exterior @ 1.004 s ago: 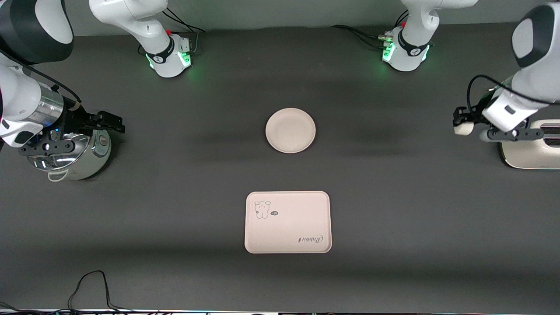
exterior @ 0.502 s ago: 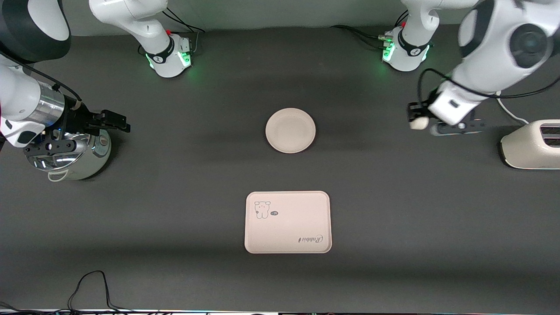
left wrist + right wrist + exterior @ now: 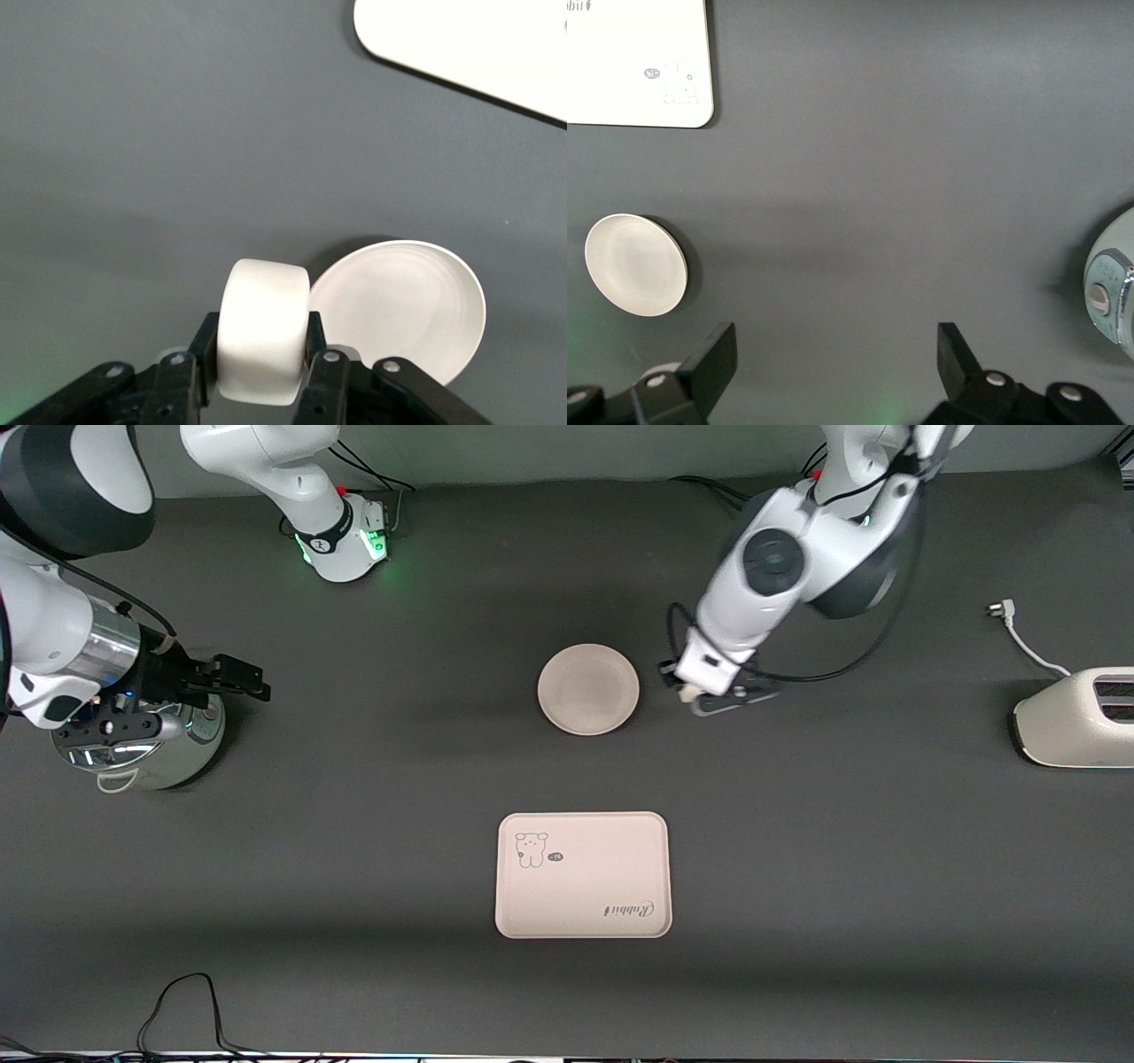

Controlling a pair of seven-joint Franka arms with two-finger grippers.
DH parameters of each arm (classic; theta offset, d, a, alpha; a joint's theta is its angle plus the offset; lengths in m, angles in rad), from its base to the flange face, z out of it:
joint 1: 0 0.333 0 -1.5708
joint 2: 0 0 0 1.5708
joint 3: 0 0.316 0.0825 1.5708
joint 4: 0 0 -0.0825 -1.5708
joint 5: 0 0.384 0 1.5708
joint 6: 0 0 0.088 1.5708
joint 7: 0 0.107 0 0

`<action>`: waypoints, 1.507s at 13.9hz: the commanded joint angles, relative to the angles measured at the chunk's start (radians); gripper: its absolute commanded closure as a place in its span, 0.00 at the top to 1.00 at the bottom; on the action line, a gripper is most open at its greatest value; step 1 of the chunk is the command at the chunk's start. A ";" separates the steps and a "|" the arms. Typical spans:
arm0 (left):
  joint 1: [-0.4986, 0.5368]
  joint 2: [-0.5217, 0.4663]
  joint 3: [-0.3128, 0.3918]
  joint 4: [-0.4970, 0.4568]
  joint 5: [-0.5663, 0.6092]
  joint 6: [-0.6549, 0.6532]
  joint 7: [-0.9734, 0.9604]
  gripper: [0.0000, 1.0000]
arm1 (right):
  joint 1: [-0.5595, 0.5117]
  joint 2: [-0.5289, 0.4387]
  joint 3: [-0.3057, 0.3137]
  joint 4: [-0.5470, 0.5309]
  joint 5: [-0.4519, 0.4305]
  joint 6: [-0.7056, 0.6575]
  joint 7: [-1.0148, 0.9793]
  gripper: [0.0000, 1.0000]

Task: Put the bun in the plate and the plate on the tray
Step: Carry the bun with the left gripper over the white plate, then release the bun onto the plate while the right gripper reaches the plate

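My left gripper [image 3: 684, 688] is shut on the small white bun [image 3: 263, 330] and holds it above the table, just beside the plate's rim toward the left arm's end. The round cream plate [image 3: 588, 689] lies empty at mid-table and also shows in the left wrist view [image 3: 403, 305] and the right wrist view [image 3: 636, 264]. The pinkish tray [image 3: 583, 875] with the bear drawing lies nearer the front camera than the plate and is empty. My right gripper [image 3: 237, 677] is open and empty, over the edge of a cream-white electric pot; its fingers [image 3: 713, 361] are wide apart.
A cream-white electric pot [image 3: 146, 735] with a clear lid stands at the right arm's end of the table. A cream toaster [image 3: 1076, 722] with a white cord [image 3: 1019, 633] stands at the left arm's end. A black cable [image 3: 186, 1005] lies by the front edge.
My left arm has swung from over the toaster to beside the plate, carrying the bun. My right gripper has crept slightly toward mid-table.
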 commanded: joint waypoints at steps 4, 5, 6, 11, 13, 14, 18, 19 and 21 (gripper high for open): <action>-0.212 0.248 0.013 0.126 0.152 0.071 -0.373 0.43 | 0.059 0.009 -0.004 -0.031 0.012 0.053 0.075 1.00; -0.245 0.272 0.013 0.136 0.153 0.093 -0.403 0.43 | 0.062 0.006 -0.002 -0.045 0.014 0.071 0.077 1.00; -0.264 0.297 0.015 0.137 0.153 0.122 -0.422 0.43 | 0.071 0.004 -0.002 -0.052 0.015 0.085 0.078 1.00; -0.283 0.371 0.015 0.156 0.192 0.185 -0.479 0.55 | 0.089 0.001 -0.004 -0.079 0.018 0.104 0.080 1.00; -0.283 0.371 0.015 0.163 0.197 0.168 -0.479 1.00 | 0.118 0.003 -0.004 -0.091 0.020 0.114 0.080 1.00; -0.279 0.368 0.015 0.165 0.200 0.164 -0.479 1.00 | 0.129 0.000 -0.004 -0.109 0.020 0.136 0.095 1.00; -0.263 0.334 0.033 0.217 0.232 0.005 -0.470 1.00 | 0.184 -0.001 -0.004 -0.187 0.063 0.268 0.147 1.00; -0.249 0.314 0.054 0.237 0.278 -0.081 -0.454 1.00 | 0.201 0.003 -0.004 -0.207 0.078 0.292 0.150 1.00; -0.170 0.248 0.071 0.269 0.297 -0.190 -0.345 1.00 | 0.249 0.004 -0.004 -0.256 0.092 0.357 0.169 1.00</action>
